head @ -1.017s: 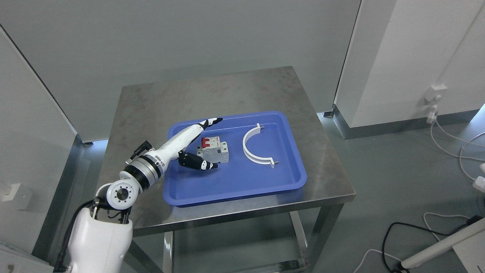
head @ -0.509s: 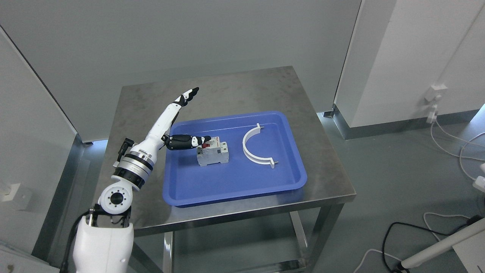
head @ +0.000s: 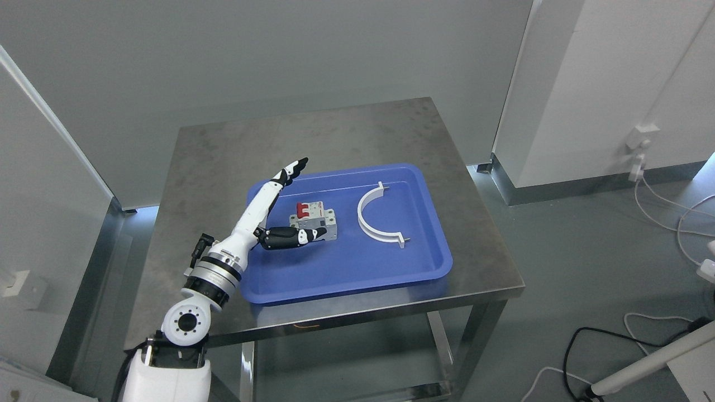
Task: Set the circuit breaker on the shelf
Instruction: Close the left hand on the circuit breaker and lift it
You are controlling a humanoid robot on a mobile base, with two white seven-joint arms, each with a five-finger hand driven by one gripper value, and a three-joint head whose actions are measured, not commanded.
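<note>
The left robot hand (head: pixel 279 215) is reaching into the shallow blue plastic tray (head: pixel 346 273) that is sitting on the brushed stainless-steel counter (head: pixel 313 134). Its fingers (head: pixel 287 174) are spread wide and pointing away, while the black thumb (head: pixel 296 237) is lying across the near side of the grey circuit breaker with red switches (head: pixel 314 220), apparently touching it. The breaker is standing in the tray's left half, not yet gripped. A white curved plastic bracket (head: pixel 375 215) is lying well apart to its right. This looks like the approach-to-grasp step. Next, the fingers would need to be closing over the breaker's far side against the thumb before any lifting. No shelf is showing apart from the counter's lower level, so the destination is unclear.
</note>
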